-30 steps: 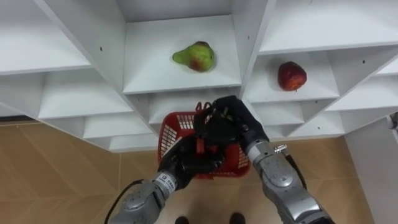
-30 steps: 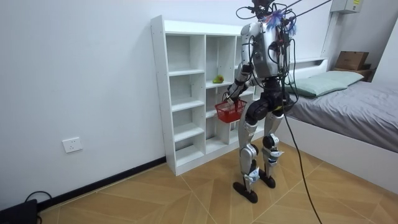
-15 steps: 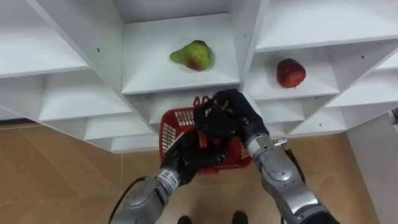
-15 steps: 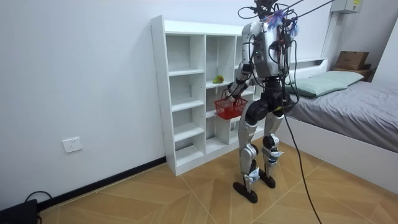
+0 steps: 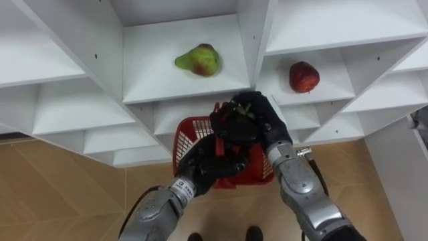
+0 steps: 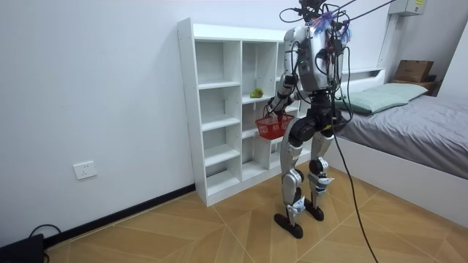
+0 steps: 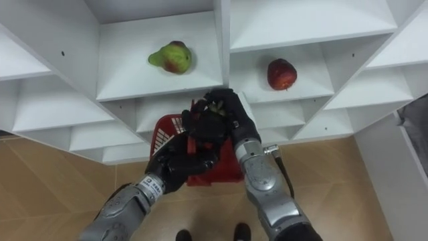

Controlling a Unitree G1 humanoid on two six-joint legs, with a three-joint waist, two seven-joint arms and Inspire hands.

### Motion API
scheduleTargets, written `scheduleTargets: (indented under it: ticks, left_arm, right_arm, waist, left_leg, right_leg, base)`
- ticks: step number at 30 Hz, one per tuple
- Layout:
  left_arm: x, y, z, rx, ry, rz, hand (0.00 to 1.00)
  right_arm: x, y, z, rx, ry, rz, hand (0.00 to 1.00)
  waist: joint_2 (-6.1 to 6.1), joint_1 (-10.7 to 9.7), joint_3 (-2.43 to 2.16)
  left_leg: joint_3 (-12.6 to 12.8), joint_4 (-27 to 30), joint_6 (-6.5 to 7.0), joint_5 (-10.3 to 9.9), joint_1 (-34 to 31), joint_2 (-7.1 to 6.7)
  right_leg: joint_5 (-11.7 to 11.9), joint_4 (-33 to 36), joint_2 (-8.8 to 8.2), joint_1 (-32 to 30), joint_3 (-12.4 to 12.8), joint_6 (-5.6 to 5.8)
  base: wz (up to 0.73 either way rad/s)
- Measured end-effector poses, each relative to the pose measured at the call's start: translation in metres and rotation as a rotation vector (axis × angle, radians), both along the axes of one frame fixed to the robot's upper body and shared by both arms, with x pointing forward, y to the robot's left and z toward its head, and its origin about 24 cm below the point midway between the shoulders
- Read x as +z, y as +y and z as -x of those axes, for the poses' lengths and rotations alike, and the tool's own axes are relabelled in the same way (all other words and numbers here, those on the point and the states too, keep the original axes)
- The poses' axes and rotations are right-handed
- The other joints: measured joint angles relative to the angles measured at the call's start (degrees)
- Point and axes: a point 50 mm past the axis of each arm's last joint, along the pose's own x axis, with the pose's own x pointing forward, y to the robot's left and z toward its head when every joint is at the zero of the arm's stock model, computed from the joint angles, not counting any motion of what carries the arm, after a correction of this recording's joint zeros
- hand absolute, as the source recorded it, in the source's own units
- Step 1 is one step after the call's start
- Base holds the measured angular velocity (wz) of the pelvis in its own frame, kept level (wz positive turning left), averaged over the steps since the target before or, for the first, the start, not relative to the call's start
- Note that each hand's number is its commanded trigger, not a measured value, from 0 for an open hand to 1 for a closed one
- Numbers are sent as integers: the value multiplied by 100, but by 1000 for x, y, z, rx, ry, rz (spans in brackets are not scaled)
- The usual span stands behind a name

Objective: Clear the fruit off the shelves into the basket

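- The robot stands at a white open-cubby shelf unit (image 5: 194, 80) on a wood-patterned floor (image 5: 60, 194), with a grey bed (image 6: 417, 117) nearby.
- A green-red pear (image 5: 198, 59) lies in one cubby and a red apple (image 5: 303, 76) in the next.
- The left hand (image 5: 212, 163) curls round a red plastic mesh basket (image 5: 187, 137).
- The right hand (image 5: 247, 120) is above the basket; its grip cannot be told.

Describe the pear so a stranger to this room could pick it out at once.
Find the white shelf unit against the wall. In its middle column, in the compartment just above the red plastic basket that the robot holds, lies a green pear with a red blush. Its neighbour, a round dark red apple, sits one compartment to the right.
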Motion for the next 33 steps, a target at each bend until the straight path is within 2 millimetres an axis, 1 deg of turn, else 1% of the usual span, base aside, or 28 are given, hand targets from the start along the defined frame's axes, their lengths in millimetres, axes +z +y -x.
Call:
scheduleTargets:
  ticks: [19, 22, 33]
  left_arm:
    - [0, 4, -1, -2, 3, -18, 100]
    - [0, 4, -1, 5, 5, -22, 100]
    - [2, 4, -2, 6, -5, -26, 100]
  right_arm:
    - [-5, -1, 0, -15, 3, 4, 0]
    - [-5, -1, 0, -27, 4, 5, 0]
    - [-4, -3, 0, -28, -22, 3, 0]
  waist:
    - [16, -7, -10]
    - [32, -5, -21]
    - [39, 1, -24]
  left_leg:
    - [-7, 41, 4, 3, -8, 4]
    - [-10, 101, 5, 3, -42, 13]
    - [-18, 124, 4, 3, -93, 45]
  right_leg:
    - [28, 15, -7, 7, -14, -4]
    - [34, 20, -5, 5, -16, -7]
    - [92, -35, 4, 7, -23, -19]
  base:
    - [0]
    - [0]
    - [0]
